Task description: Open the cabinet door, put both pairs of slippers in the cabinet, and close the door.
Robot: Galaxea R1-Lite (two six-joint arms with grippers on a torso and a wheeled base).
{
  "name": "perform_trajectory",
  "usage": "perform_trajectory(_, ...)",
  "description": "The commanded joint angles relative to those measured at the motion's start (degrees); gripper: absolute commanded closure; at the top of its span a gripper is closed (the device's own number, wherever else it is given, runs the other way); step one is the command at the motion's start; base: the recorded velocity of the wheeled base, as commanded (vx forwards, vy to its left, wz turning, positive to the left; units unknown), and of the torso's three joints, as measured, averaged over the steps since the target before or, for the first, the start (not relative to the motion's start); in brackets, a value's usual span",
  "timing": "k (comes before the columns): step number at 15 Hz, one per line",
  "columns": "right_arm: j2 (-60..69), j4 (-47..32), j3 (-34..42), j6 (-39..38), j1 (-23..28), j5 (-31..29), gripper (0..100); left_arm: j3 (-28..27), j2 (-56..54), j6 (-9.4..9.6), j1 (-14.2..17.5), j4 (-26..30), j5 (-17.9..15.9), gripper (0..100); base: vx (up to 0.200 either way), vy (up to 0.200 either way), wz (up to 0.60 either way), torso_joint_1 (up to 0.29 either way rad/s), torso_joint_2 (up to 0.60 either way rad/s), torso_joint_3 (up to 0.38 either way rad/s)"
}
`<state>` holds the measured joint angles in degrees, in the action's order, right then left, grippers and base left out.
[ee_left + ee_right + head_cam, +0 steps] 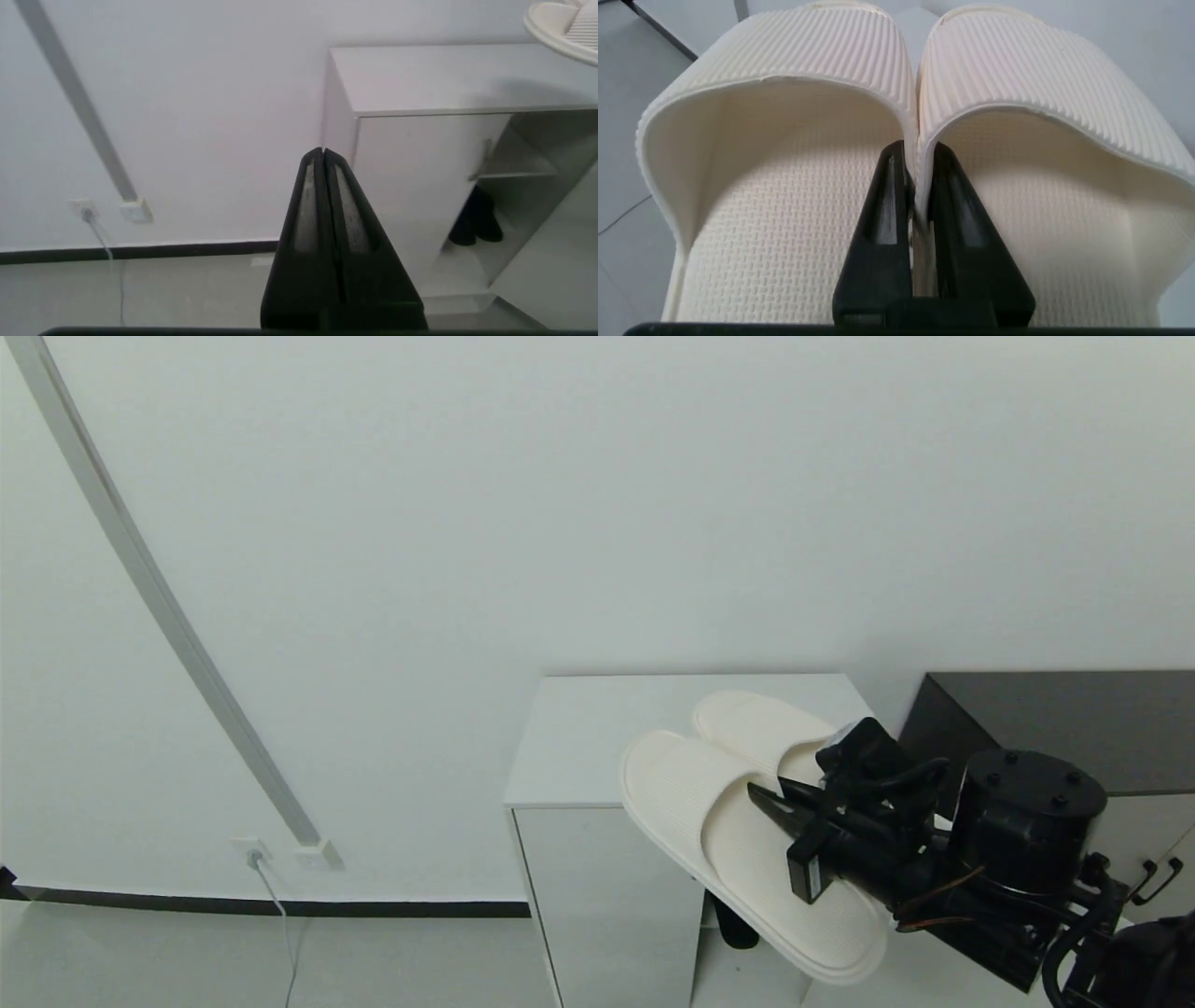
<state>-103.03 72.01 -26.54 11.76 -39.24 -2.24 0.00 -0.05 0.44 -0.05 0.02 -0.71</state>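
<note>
A pair of cream ribbed slippers point(738, 840) hangs in the air over the front right corner of the white cabinet point(597, 737). My right gripper point(761, 795) is shut on the two slippers' inner edges, pinching them side by side point(917, 154). The toe of a slipper point(570, 23) also shows above the cabinet top point(448, 79). The cabinet's right compartment point(509, 205) stands open, with the door point(551, 271) swung outward. My left gripper point(323, 157) is shut with nothing in it, held out to the left of the cabinet, above the floor.
Dark shoes point(476, 219) stand inside the open compartment under a shelf point(509, 168). A dark-topped unit point(1074, 719) adjoins the cabinet on the right. On the left wall are a slanted grey conduit point(159, 597) and a socket with a cable point(250, 852).
</note>
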Motion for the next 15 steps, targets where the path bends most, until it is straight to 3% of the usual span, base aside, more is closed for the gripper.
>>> perform_trajectory(1,-0.1,0.0,0.3,0.0,0.0,0.0,100,0.0,0.0,0.09,0.0,0.0,0.0,100,0.0,-0.2,0.0,-0.002,0.0,0.002)
perform_trajectory(10,-0.2,-0.1,1.2,0.1,0.0,0.0,100,0.0,0.0,0.09,0.0,0.0,-0.1,100,0.0,-0.2,0.0,0.003,0.0,0.001)
perform_trajectory(15,-0.8,0.0,1.3,-0.7,0.0,0.0,100,0.0,0.0,0.09,0.0,0.1,-0.1,100,0.0,0.0,0.0,0.0,0.0,0.0)
